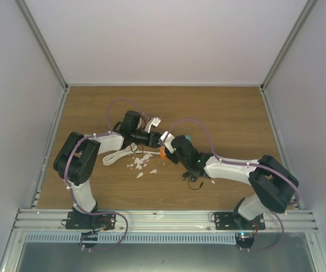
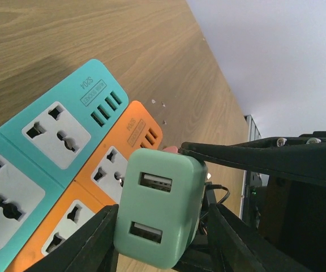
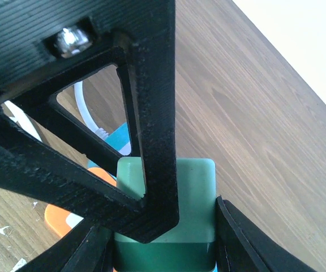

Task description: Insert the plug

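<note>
Closing left tool on mint-green USB charger (image 2: 162,211), fingers coming in on its two sides. Right tool (image 3: 164,226) reads as clenched on the same charger, across the other faces. Charger in the air just over the orange power strip (image 2: 98,190), USB ports facing the left wrist camera. Teal power strip (image 2: 44,141) touching the orange one, both flat on the bench (image 2: 67,39).

Step in hand, by judgement: passing the charger from right tool to left in the air, ahead of seating the pins in an orange-strip socket.
- Keep the charger body square to the strip face; no tilt.
- Line up over the socket before any push.
- Press straight down and slowly, since both strips lie loose and could slide.
- Avoid twisting between the two tools; let one lead.

Hidden or unclear:
- Pins not seen in any view.
- Target socket covered by the charger body.
- Right wrist view mostly blocked by a left-tool finger (image 3: 151,130).
- Top view too small to resolve grip or alignment.
- White scraps (image 1: 140,164) on bench, nature unclear.
</note>
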